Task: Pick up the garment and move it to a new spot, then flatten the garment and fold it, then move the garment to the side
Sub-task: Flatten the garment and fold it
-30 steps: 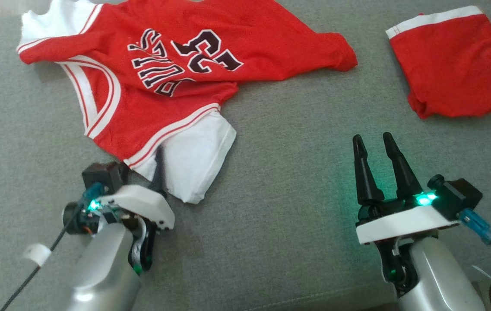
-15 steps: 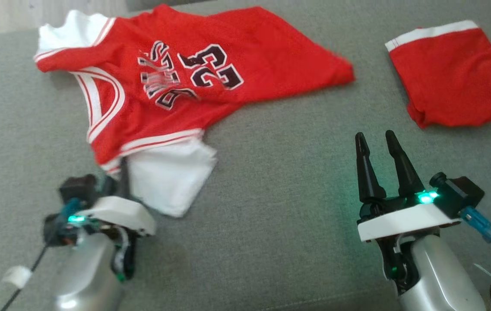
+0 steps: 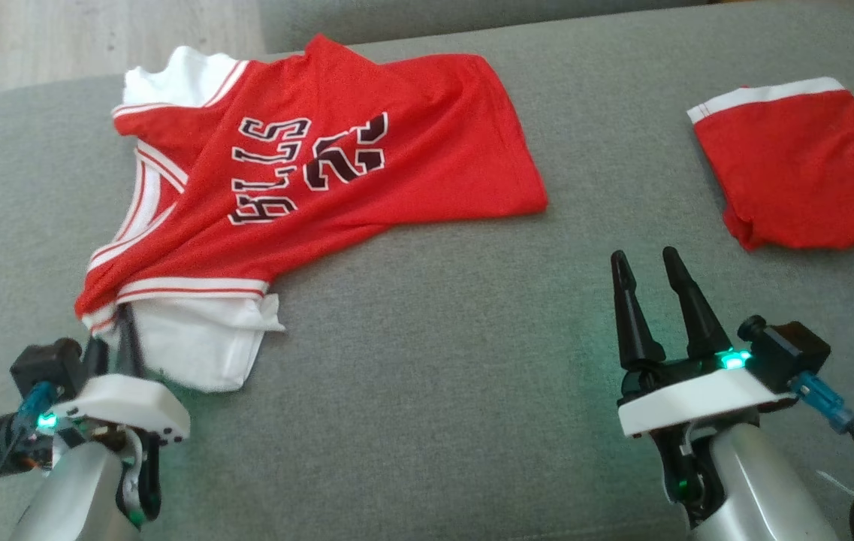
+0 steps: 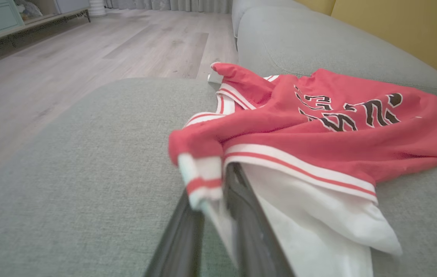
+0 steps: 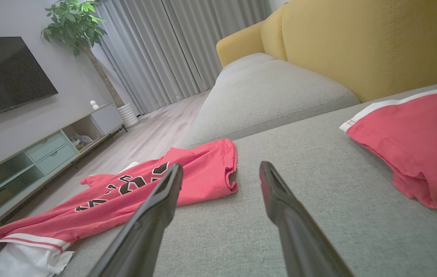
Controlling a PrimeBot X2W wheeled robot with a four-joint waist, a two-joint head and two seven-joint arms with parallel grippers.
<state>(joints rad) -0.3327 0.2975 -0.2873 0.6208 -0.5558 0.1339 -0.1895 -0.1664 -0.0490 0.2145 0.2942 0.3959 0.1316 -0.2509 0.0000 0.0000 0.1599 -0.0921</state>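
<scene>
- Left fingers [image 4: 251,227]?
- Clamped on the striped sleeve trim of the red basketball jersey [image 3: 366,173]. The rest lies rumpled, lettering up, on the left of the grey sofa seat [image 3: 434,353].
- Right fingers [image 3: 631,315]?
- Spread apart, holding nothing, above bare cushion. Folded red shorts [image 3: 795,173] lie beyond them.

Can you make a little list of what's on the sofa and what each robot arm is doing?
surface: grey sofa
main item: red jersey, crumpled, lettering facing up, on the robot's left
left gripper: jaws shut on the jersey's striped edge by the white sleeve
right gripper: jaws open, holding nothing, over bare sofa
other item: folded red cloth with white band, far right, apart from the jersey
</scene>
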